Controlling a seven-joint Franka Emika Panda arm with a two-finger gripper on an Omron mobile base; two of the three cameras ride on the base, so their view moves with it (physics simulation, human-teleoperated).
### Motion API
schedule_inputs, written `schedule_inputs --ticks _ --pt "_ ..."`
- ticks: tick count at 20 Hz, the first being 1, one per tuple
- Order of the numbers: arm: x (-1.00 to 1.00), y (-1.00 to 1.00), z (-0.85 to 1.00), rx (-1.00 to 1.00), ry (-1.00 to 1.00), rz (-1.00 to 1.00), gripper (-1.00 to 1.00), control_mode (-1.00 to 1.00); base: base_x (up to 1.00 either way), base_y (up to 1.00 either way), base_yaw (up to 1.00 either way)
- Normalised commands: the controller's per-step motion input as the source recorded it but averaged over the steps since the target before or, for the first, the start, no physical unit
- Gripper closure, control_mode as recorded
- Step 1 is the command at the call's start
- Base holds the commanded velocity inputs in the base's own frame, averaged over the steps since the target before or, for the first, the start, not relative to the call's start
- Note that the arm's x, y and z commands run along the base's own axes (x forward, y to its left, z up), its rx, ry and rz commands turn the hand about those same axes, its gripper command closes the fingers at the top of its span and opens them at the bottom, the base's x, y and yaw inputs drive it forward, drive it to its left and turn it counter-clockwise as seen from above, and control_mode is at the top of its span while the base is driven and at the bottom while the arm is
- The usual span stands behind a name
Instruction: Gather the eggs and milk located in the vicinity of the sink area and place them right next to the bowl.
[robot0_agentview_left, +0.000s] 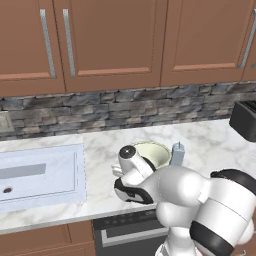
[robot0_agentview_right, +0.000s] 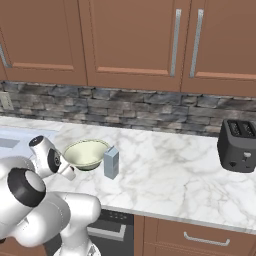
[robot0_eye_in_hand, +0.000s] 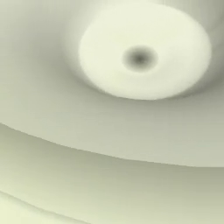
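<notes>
Bowl (robot0_agentview_right: 86, 153) is serving as our landmark: we are seeing it sitting on the marble counter (robot0_agentview_right: 170, 170), pale cream-green and upright. Milk carton (robot0_agentview_right: 111, 162) is standing upright just beside the bowl, on the side toward the black toaster (robot0_agentview_right: 239, 145), which is sitting well apart from the bowl by the stone backsplash. Sink (robot0_agentview_left: 40, 172) is lying on the bowl's other side, pale and shallow, with its dark drain speck near the front. We are finding our arm (robot0_agentview_left: 135, 170) reaching in over the bowl's near rim, and the hand camera is looking from very close at the bowl's pale inner wall (robot0_eye_in_hand: 109, 131) and round base. Our claw is hidden behind the wrist; we are taking it as closed, and we cannot tell whether it is holding anything. We cannot make out the eggs.
</notes>
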Motion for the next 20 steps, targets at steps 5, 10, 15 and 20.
schedule_inputs --ticks 5,10,15,20 --pt "0.02 0.00 0.00 0.00 -0.02 0.05 -1.00 -1.00 0.00 0.00 0.00" --pt "-0.12 0.00 0.00 0.00 -0.06 0.03 -1.00 -1.00 0.00 0.00 0.00" --pt "-0.16 0.00 0.00 0.00 -0.08 0.00 -1.00 -1.00 0.00 0.00 0.00" --pt "-0.08 -0.01 0.00 0.00 -0.09 0.00 -1.00 -1.00 0.00 0.00 0.00"
